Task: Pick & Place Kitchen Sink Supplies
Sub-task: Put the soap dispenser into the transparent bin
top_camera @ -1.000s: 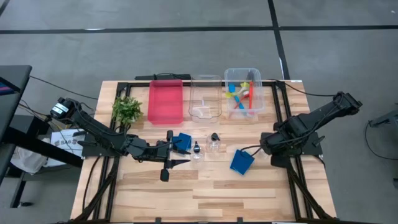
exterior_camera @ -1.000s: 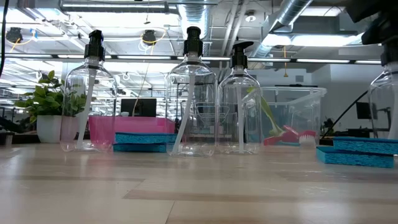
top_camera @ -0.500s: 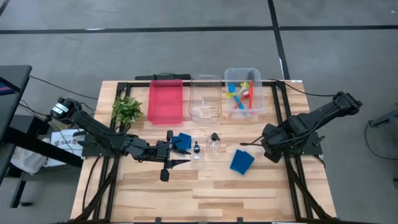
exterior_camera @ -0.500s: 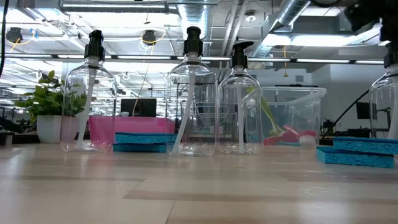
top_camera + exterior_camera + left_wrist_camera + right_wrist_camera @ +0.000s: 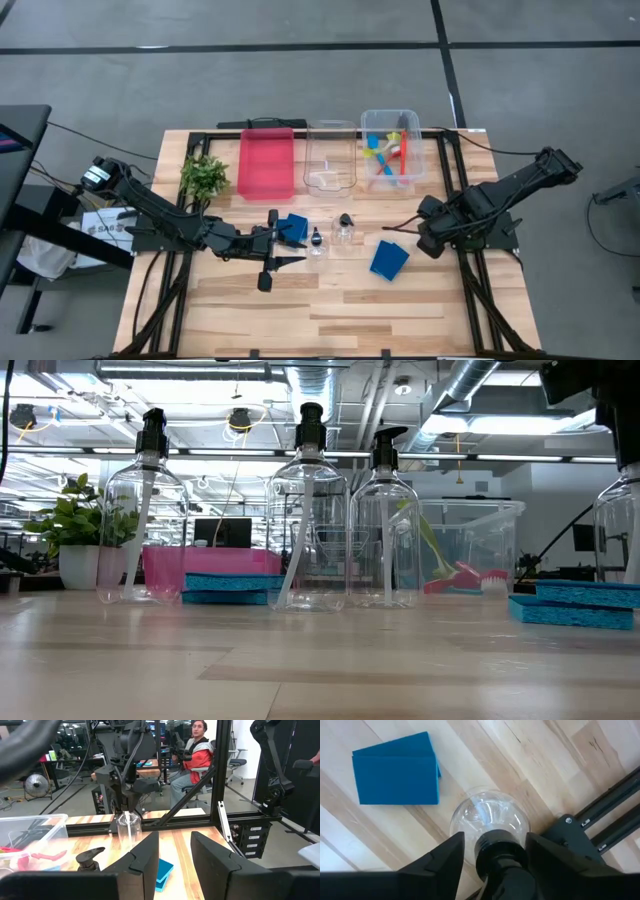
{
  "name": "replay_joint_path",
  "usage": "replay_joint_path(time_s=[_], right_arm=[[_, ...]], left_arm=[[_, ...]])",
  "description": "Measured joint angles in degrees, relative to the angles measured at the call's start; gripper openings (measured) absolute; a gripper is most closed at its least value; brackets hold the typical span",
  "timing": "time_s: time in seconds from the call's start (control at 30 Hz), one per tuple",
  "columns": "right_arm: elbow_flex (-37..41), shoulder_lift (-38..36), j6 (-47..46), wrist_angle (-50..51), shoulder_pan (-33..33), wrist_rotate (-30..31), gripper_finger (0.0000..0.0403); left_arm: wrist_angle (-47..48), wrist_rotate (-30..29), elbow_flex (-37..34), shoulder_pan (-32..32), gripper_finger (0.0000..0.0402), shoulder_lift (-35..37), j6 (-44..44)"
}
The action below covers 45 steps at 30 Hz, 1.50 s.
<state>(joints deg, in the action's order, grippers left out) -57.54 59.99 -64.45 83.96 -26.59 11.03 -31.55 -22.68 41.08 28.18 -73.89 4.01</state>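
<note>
Your right gripper [image 5: 492, 851] sits over bottle [image 5: 489, 822] at desk [image 5: 330, 310] right side, fingers spread either side of pump top, not touching it. Sponge [image 5: 389, 260] lies just left of it. Left gripper [image 5: 292, 246] mid-desk, fingers apart w/ gap, nothing held; 2nd sponge [image 5: 294, 227] beside it, 2 bottles just right. Brushes [image 5: 388, 152] in far right bin [image 5: 413, 170].

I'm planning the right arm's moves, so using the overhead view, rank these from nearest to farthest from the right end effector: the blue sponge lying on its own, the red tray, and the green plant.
1. Lone blue sponge: just left of the right end effector, slightly toward the table's front.
2. Red tray: at the table's back, left of centre.
3. Green plant: farthest, by the left edge, beyond the tray.
</note>
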Motion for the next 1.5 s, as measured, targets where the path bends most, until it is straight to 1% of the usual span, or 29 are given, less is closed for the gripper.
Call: replay_joint_path(time_s=[0.17,0.33,0.5,0.7,0.83,1.03,1.27,1.43,1.5], right_arm=[[0.0,0.0,-0.26,0.0,0.0,-0.26,0.0185],[1.31,-0.02,-3.75,-0.27,-0.01,0.83,0.0172],[4.66,-0.14,-6.01,-0.82,-0.02,0.68,0.0178],[5.77,-0.09,-7.83,-1.44,-0.07,3.93,0.0192],[5.65,-0.03,-7.63,-3.8,-0.07,5.55,0.0184],[5.75,0.02,-7.39,-6.5,-0.02,9.29,0.0137],[5.75,0.02,-7.03,-6.62,-0.02,12.87,0.0063],[5.73,0.02,-5.97,-6.62,0.0,14.13,0.001],[5.73,0.02,-5.87,-6.76,0.0,15.46,0.0005]], left_arm=[[0.01,-0.01,0.0,0.0,0.0116,0.0,0.0],[0.02,-0.02,0.0,0.02,0.0116,0.0,0.0],[0.02,0.0,0.0,0.02,0.0116,0.0,0.0],[0.0,0.0,0.0,0.0,0.0116,0.0,0.0],[0.02,0.0,0.0,0.02,0.0116,0.0,0.0],[-0.02,0.0,0.0,0.0,0.0116,0.0,0.0],[0.0,0.0,0.0,0.0,0.0116,0.0,0.0],[-0.02,0.0,0.0,0.02,0.0116,0.0,0.0],[0.0,0.0,0.0,0.01,0.0116,0.0,0.0]])
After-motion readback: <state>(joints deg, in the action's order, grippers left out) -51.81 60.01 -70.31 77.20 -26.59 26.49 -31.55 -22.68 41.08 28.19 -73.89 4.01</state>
